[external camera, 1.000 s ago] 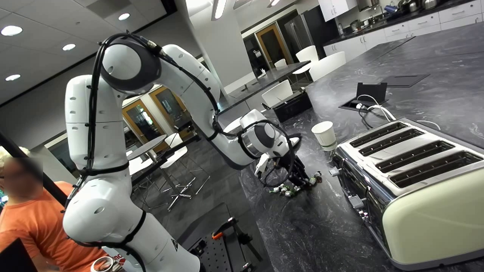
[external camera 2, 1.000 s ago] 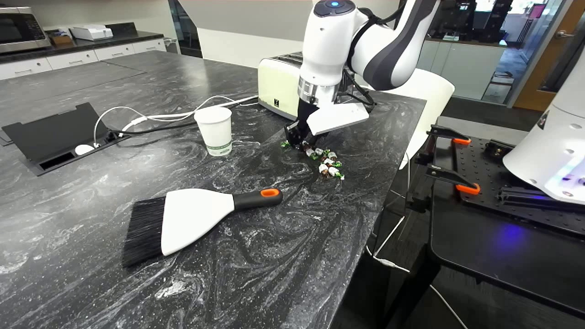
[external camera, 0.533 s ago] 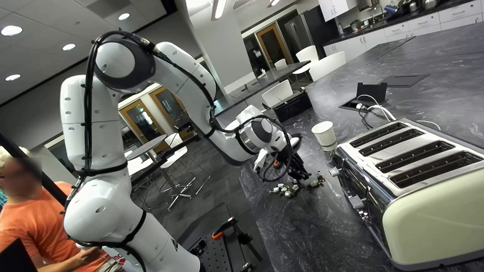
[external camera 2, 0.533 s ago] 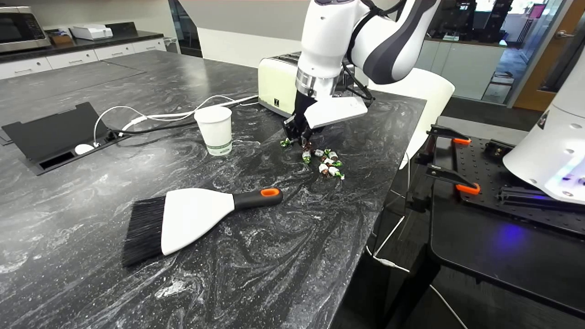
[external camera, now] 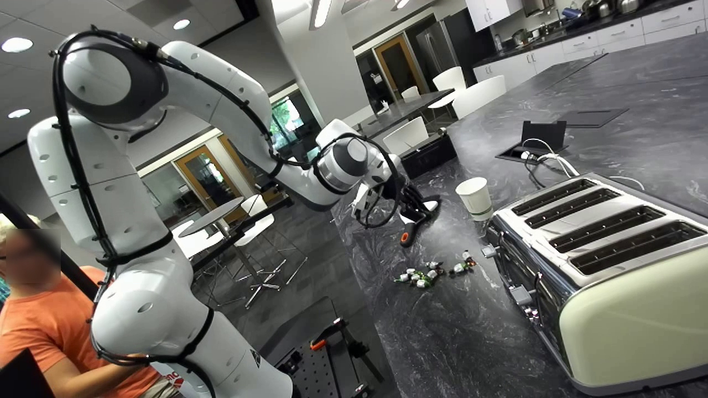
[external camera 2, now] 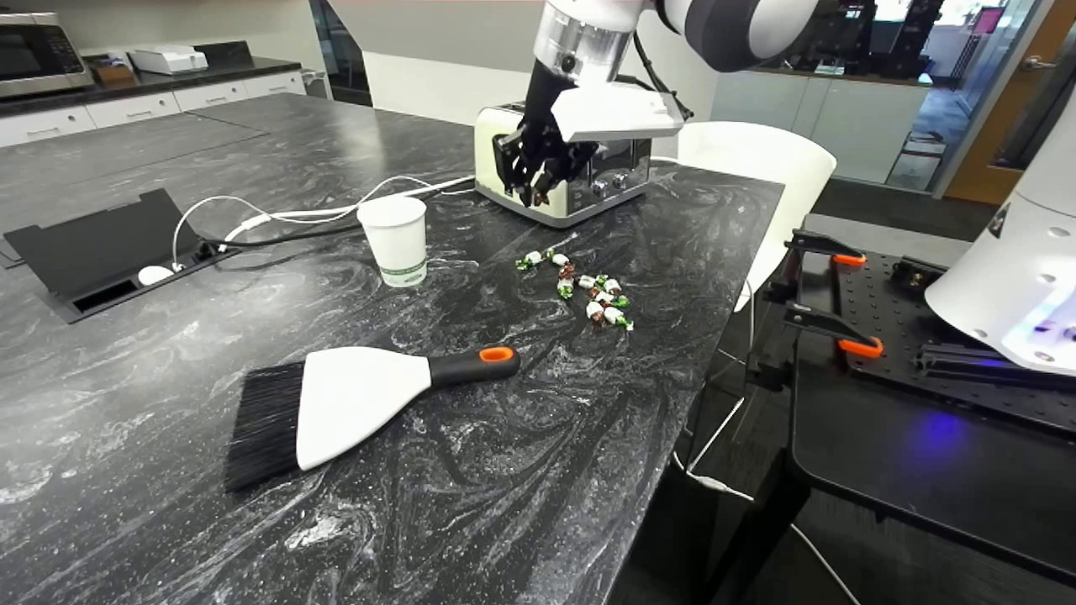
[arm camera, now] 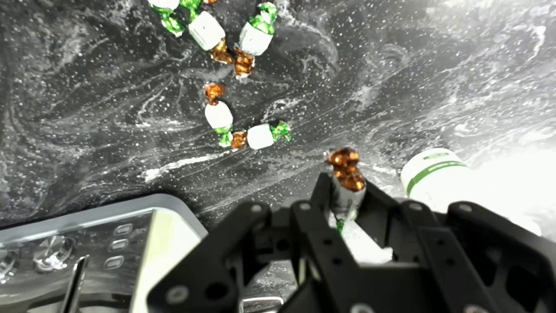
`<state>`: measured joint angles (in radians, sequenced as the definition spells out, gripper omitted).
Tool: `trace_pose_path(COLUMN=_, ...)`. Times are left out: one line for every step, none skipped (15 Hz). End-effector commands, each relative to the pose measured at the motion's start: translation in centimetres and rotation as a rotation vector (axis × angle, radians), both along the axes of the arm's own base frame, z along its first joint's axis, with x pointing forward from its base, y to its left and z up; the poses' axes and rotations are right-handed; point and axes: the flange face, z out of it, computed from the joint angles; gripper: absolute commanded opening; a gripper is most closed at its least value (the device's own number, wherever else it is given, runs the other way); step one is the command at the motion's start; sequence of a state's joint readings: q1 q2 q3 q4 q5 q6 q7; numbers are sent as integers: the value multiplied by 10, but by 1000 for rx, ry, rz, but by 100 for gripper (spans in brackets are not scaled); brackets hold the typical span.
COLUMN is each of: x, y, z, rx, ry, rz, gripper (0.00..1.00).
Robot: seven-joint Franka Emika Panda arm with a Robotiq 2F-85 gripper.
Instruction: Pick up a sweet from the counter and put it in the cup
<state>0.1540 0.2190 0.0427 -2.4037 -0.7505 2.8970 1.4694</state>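
Lifted since the earlier frame, your gripper (arm camera: 349, 192) pinches a wrapped sweet (arm camera: 346, 174) above the counter (external camera 2: 471, 521), the white cup (external camera 2: 395, 242) standing off to its side.

In an exterior view, bare counter (external camera 2: 471, 290) stretches across mid-frame between the gripper (external camera 2: 535, 195) and the open-topped white cup (external camera 2: 395, 239) left of centre. Behind the cup, white cables (external camera 2: 252, 223) cross the upper left toward the toaster (external camera 2: 498, 130), which bars the way at upper centre. A brush (external camera 2: 361, 399) blocks the lower left; loose sweets (external camera 2: 602, 297) clutter the patch just right of centre. Farther down the frame's middle, the counter lies clear.
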Motion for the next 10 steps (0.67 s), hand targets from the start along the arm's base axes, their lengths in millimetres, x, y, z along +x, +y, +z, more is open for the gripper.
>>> trace_pose_path(x=13, y=23, z=21, rx=-36, ry=71, rz=78, gripper=4)
trace_pose_path(x=24, y=30, z=29, rx=-51, ry=85, rz=96, gripper=4)
trace_pose_path(x=35, y=35, z=37, rx=-71, ry=91, rz=107, gripper=4)
trace_pose_path(x=48, y=37, z=46, rx=-95, ry=84, rz=116, gripper=4)
trace_pose_path(x=59, y=40, z=55, rx=-116, ry=77, rz=129, gripper=4)
trace_pose_path(x=73, y=42, z=62, rx=-135, ry=69, rz=138, gripper=4)
trace_pose_path(x=85, y=44, z=67, rx=-154, ry=61, rz=148, gripper=4)
trace_pose_path(x=98, y=46, z=70, rx=-162, ry=59, rz=164, gripper=4)
trace_pose_path(x=108, y=48, z=72, rx=-170, ry=58, rz=181, gripper=4)
trace_pose_path(x=120, y=52, z=72, rx=-165, ry=57, rz=204, gripper=4)
